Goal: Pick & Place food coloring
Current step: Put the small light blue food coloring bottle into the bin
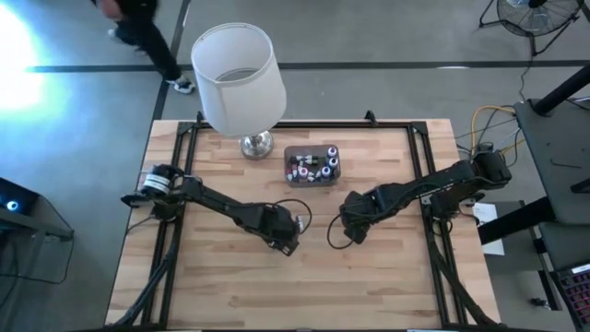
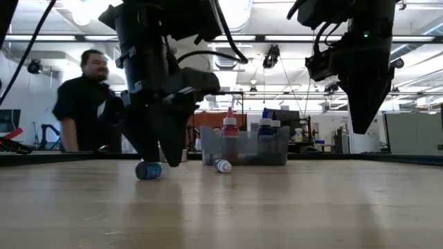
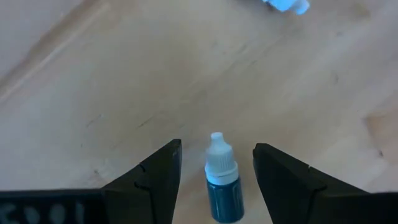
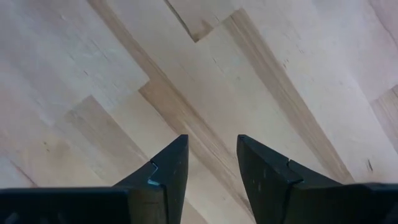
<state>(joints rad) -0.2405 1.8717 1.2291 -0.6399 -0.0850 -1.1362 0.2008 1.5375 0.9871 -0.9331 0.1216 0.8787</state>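
Legible text: none. Faint embossed characters on left gripper body, lower left of frame, unreadable.

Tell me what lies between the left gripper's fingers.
In the left wrist view, a dark blue bottle with a white cap lies on the wood between the open left gripper's fingers, touching neither.

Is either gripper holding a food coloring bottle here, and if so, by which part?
Nothing is held. The left gripper stands open around a blue bottle lying on the table, its fingers clear of it. The right gripper is empty above bare wood.
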